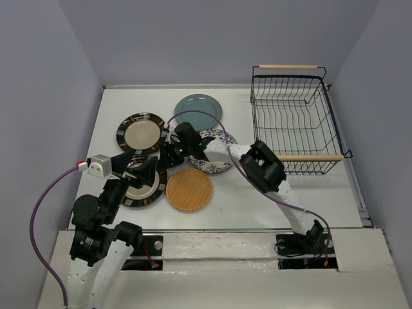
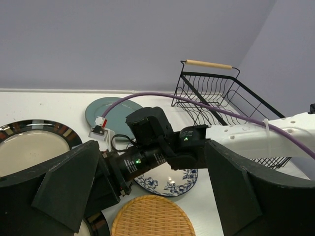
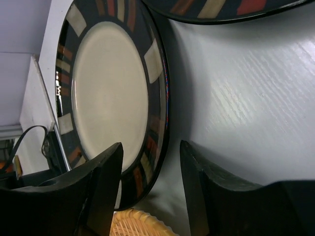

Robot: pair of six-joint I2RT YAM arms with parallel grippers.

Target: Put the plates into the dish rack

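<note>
Five plates lie on the table: teal (image 1: 198,106), far striped (image 1: 140,132), near striped (image 1: 138,190), floral (image 1: 219,154) and woven (image 1: 188,189). The black wire dish rack (image 1: 293,122) stands empty at the back right. My right gripper (image 1: 165,157) reaches left across the floral plate. In the right wrist view it (image 3: 151,147) is open, its jaws either side of the near striped plate's rim (image 3: 110,88), not touching it. My left gripper (image 1: 147,172) hovers over that plate, and in the left wrist view it (image 2: 151,150) is wide open and empty.
The left wrist view shows the right arm's wrist over the floral plate (image 2: 170,181), the woven plate (image 2: 150,216) below it, the teal plate (image 2: 110,110) behind and the rack (image 2: 216,91) far right. A purple cable (image 1: 212,116) loops over the plates. Walls enclose the table.
</note>
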